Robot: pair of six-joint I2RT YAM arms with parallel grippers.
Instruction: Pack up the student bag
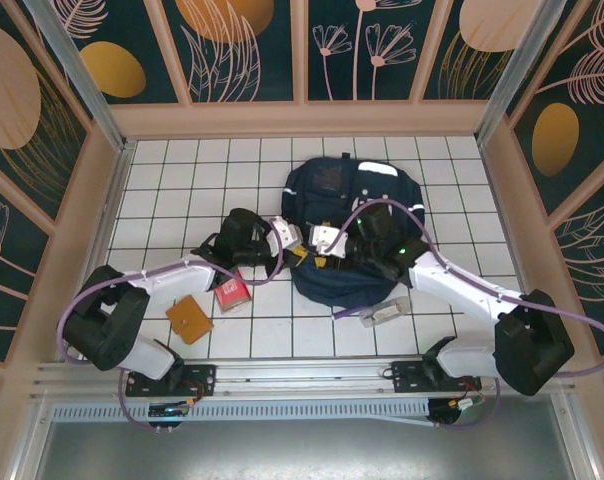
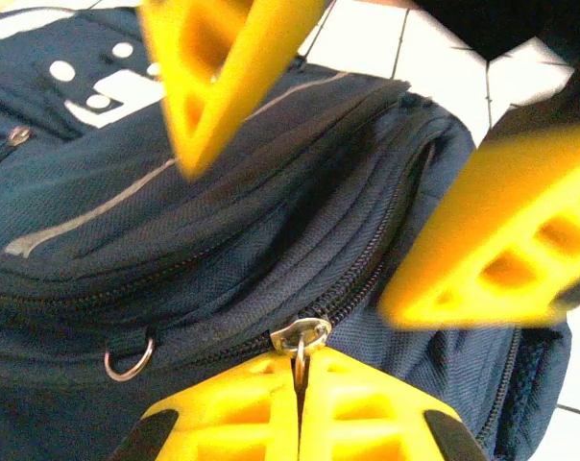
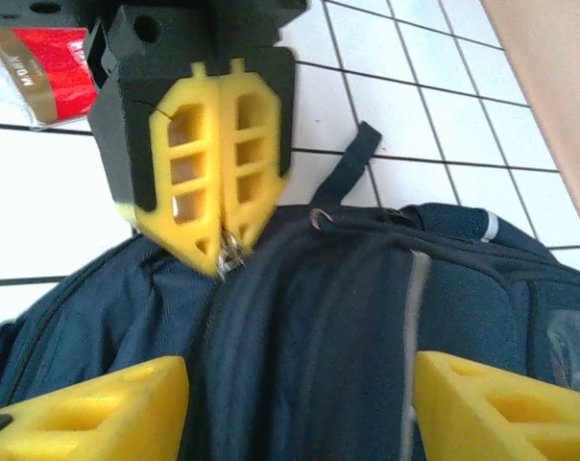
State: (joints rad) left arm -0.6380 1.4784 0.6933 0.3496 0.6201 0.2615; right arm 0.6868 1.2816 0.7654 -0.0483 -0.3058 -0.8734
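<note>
The student bag (image 1: 327, 180) lies in the middle of the tiled table, navy with grey stripes (image 2: 175, 221) (image 3: 348, 327). My left gripper (image 2: 300, 375) is shut on the bag's metal zipper pull (image 2: 302, 338) at the zip line. In the right wrist view the left gripper (image 3: 225, 252) pinches the zipper pull (image 3: 230, 259) at the bag's upper left. My right gripper (image 3: 300, 413) stands open over the bag's fabric, with nothing between its fingers (image 3: 88, 413). From above, the left gripper (image 1: 300, 252) and right gripper (image 1: 320, 258) meet at the bag's left edge.
A red packet (image 1: 231, 291) (image 3: 45, 72) lies left of the bag. A flat orange-brown square (image 1: 190, 319) sits nearer the left arm's base. A pale oblong item (image 1: 387, 310) rests at the bag's near right. Wooden walls (image 1: 112, 200) ring the table.
</note>
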